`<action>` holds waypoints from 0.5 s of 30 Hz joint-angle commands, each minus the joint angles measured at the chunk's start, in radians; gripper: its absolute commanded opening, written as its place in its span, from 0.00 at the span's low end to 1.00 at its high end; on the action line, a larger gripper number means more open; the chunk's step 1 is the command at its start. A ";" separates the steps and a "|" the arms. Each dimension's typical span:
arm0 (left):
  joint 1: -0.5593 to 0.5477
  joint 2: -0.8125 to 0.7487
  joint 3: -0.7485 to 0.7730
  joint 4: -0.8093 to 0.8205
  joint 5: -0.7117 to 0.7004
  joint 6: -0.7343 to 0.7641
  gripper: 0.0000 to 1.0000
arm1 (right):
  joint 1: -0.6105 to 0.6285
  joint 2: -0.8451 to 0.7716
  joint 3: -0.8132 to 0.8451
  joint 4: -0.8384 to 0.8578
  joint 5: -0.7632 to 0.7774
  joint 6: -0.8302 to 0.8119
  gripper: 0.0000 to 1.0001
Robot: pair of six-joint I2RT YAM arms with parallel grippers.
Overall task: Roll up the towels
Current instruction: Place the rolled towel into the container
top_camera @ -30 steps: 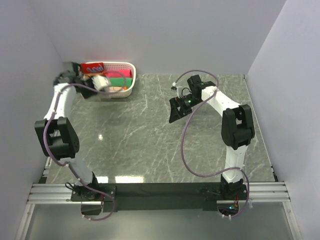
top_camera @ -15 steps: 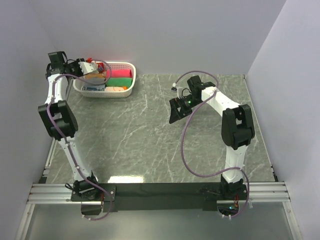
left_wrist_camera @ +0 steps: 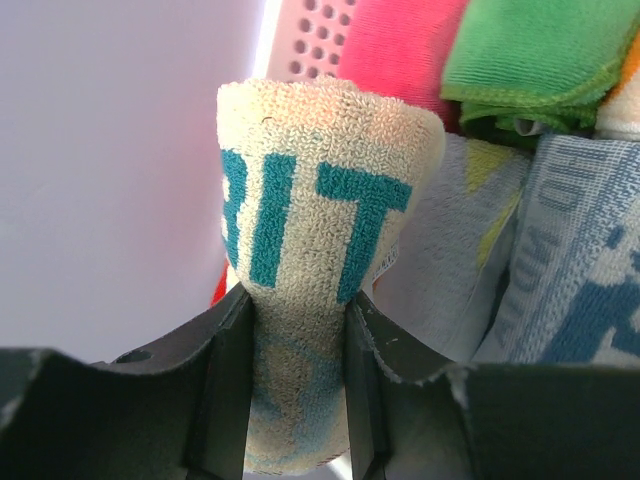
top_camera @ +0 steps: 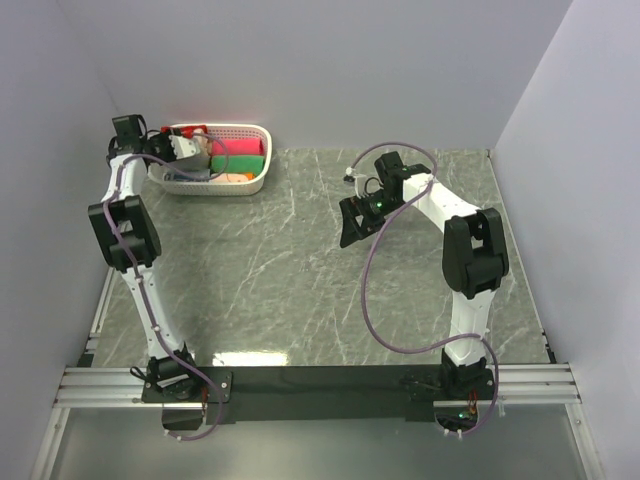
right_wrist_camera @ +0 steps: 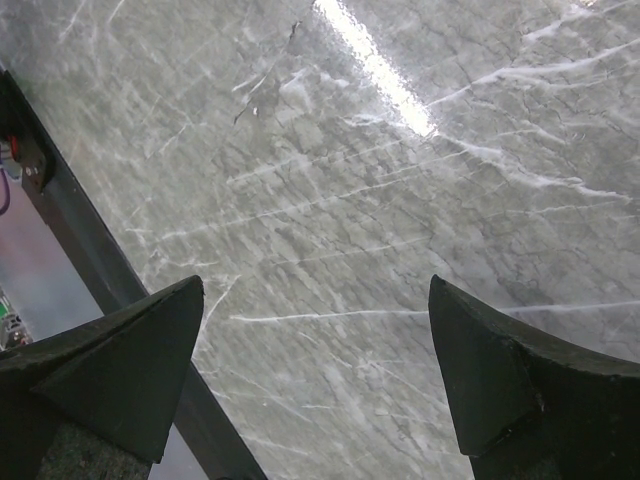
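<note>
A rolled cream towel [left_wrist_camera: 300, 190] with teal letters sticks out between the fingers of my left gripper [left_wrist_camera: 297, 300], which is shut on it. That gripper [top_camera: 180, 150] hovers at the left end of the white basket [top_camera: 262, 178] in the far left corner. Packed in the basket are more towels: a pink one [left_wrist_camera: 400, 50], a green one [left_wrist_camera: 540, 50] and a pale one with blue print [left_wrist_camera: 580, 260]. My right gripper [right_wrist_camera: 315, 290] is open above bare marble with nothing between its fingers. In the top view it [top_camera: 350, 225] hangs right of the table's middle.
The basket's perforated wall [left_wrist_camera: 325, 35] stands just behind the held towel. The left wall [top_camera: 50, 150] is close to the left arm. A black rail [right_wrist_camera: 90, 250] at the table's edge shows in the right wrist view.
The left arm has straightened and swung down and back, its wrist now at the basket's far left end, the towel still in its grip. The right arm has stayed put.
</note>
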 commanded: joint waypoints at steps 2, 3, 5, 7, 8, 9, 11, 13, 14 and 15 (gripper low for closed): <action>-0.012 0.037 0.050 0.028 0.035 0.069 0.02 | -0.008 -0.005 -0.011 -0.002 0.012 0.008 1.00; -0.012 0.054 0.064 0.022 0.032 0.086 0.03 | -0.007 -0.008 -0.013 -0.001 0.015 0.008 1.00; -0.014 0.074 0.078 -0.001 0.027 0.106 0.03 | -0.008 -0.009 -0.019 -0.001 0.018 0.008 1.00; -0.015 0.087 0.092 -0.006 0.020 0.111 0.04 | -0.008 -0.011 -0.021 -0.002 0.028 0.008 1.00; -0.017 0.094 0.093 -0.010 0.018 0.112 0.05 | -0.007 -0.014 -0.021 -0.002 0.029 0.008 1.00; -0.017 0.106 0.101 -0.019 0.009 0.127 0.07 | -0.007 -0.014 -0.024 -0.004 0.031 0.006 1.00; -0.015 0.123 0.104 -0.030 -0.004 0.138 0.11 | -0.007 -0.018 -0.027 -0.010 0.032 0.004 1.00; -0.017 0.130 0.112 -0.042 -0.016 0.138 0.21 | -0.007 -0.021 -0.033 -0.009 0.037 0.003 1.00; -0.015 0.132 0.115 -0.047 -0.017 0.141 0.26 | -0.007 -0.024 -0.034 -0.009 0.035 0.003 1.00; -0.015 0.130 0.115 -0.058 -0.019 0.144 0.32 | -0.008 -0.025 -0.036 -0.009 0.035 0.004 1.00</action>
